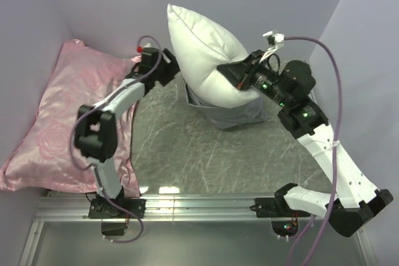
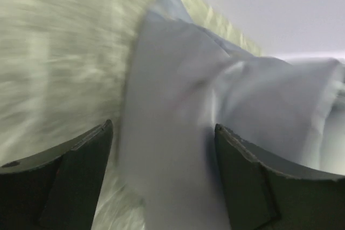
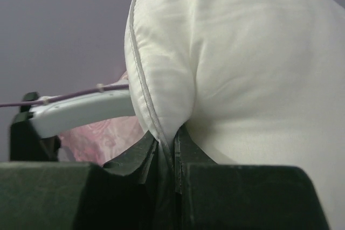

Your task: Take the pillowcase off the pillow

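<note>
The plump white pillow [image 1: 202, 45] stands raised on end at the middle back, most of it out of the grey pillowcase [image 1: 240, 115], which sits crumpled round its lower end on the table. My right gripper [image 1: 232, 73] is shut on the pillow's seam edge; in the right wrist view the seam [image 3: 161, 133] is pinched between the closed fingers [image 3: 167, 157]. My left gripper [image 1: 179, 80] is at the pillow's lower left, next to the pillowcase edge. The blurred left wrist view shows its jaws wide apart [image 2: 161, 152] with grey pillowcase fabric [image 2: 167, 111] lying between them.
A pink rose-patterned satin pillow [image 1: 59, 123] lies along the left wall and also shows in the right wrist view [image 3: 99, 137]. Purple-grey walls close in the back and both sides. The grey marbled table top [image 1: 206, 154] has a metal rail [image 1: 199, 204] at its near edge.
</note>
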Motion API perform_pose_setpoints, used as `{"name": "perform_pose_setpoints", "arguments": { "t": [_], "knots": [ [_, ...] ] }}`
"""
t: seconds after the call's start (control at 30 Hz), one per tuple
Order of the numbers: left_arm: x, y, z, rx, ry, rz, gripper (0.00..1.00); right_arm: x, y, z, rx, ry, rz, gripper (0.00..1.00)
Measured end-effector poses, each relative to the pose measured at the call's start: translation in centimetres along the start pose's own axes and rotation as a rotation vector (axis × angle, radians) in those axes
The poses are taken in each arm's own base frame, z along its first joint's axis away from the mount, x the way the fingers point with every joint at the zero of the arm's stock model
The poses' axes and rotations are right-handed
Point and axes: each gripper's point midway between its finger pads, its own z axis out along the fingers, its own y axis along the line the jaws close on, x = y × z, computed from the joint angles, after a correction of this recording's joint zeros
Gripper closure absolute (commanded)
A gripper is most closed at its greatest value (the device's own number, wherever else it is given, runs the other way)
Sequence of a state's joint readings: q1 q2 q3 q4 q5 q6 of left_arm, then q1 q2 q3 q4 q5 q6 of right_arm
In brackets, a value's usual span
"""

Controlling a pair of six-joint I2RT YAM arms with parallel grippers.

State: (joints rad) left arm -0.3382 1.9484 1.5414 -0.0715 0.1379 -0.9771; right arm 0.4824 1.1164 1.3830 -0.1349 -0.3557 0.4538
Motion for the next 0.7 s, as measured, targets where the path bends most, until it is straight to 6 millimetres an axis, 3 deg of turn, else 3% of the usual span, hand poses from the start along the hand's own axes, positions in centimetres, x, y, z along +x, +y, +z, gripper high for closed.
{"name": "perform_pose_setpoints", "arguments": {
  "t": [0.1, 0.23, 0.3, 0.37, 0.43, 0.5, 0.63, 0.7],
  "knots": [
    [-4.1, 0.0, -6.2, -0.052, -0.131, -0.019, 0.17, 2.4, 0.2, 1.4, -0.019, 0.009, 0.025, 1.00],
    [-10.1, -4.1, -16.1, -0.004, -0.372, -0.016, 0.16, 6.9, 0.7, 3.9, -0.026, 0.063, 0.050, 1.00],
    [-11.4, -6.1, -20.9, 0.028, -0.463, -0.007, 0.15, 10.4, 0.6, 5.3, -0.018, 0.112, 0.067, 1.00],
    [-11.8, -6.8, -24.7, 0.044, -0.525, -0.006, 0.15, 14.1, 0.0, 6.3, 0.000, 0.169, 0.088, 1.00],
    [-11.0, -6.1, -27.6, 0.057, -0.560, -0.015, 0.09, 17.9, -0.8, 7.2, 0.023, 0.234, 0.108, 1.00],
    [-8.7, -4.1, -28.7, 0.055, -0.543, -0.023, 0.08, 22.1, -1.2, 8.0, 0.042, 0.320, 0.119, 1.00],
    [-3.0, 0.8, -28.0, -0.001, -0.429, -0.039, 0.07, 29.0, -0.3, 8.5, 0.055, 0.461, 0.109, 1.00],
    [-0.6, 2.9, -27.0, -0.032, -0.373, -0.042, 0.05, 30.8, 0.1, 8.4, 0.055, 0.498, 0.104, 0.96]
  ]
}}
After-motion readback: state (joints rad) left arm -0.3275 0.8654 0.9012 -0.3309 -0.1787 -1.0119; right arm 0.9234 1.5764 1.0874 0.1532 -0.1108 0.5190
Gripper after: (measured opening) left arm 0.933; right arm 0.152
